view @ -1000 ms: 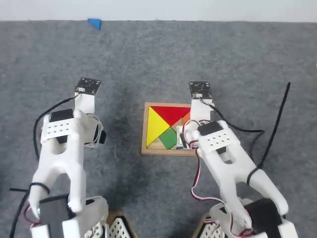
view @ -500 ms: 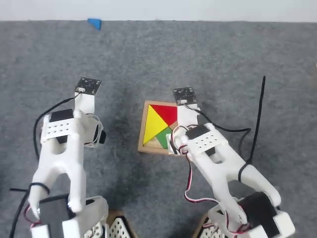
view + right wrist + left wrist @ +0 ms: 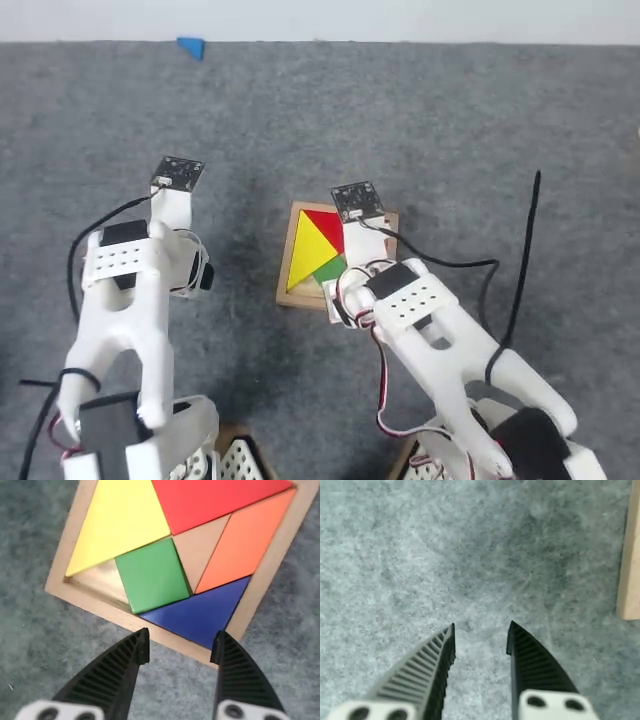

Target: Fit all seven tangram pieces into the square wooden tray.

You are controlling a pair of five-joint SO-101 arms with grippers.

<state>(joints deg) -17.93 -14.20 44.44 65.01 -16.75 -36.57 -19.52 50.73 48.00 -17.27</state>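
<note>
I saw the square tray skewed, far edge leaning right — right gripper over its near rim, left gripper off left, both spread.

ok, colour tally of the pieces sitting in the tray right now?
yellow piece: 1
red piece: 1
green piece: 1
orange piece: 1
blue piece: 1
plain wood piece: 1
Total: 6 in the tray; one triangular slot is bare.
</note>
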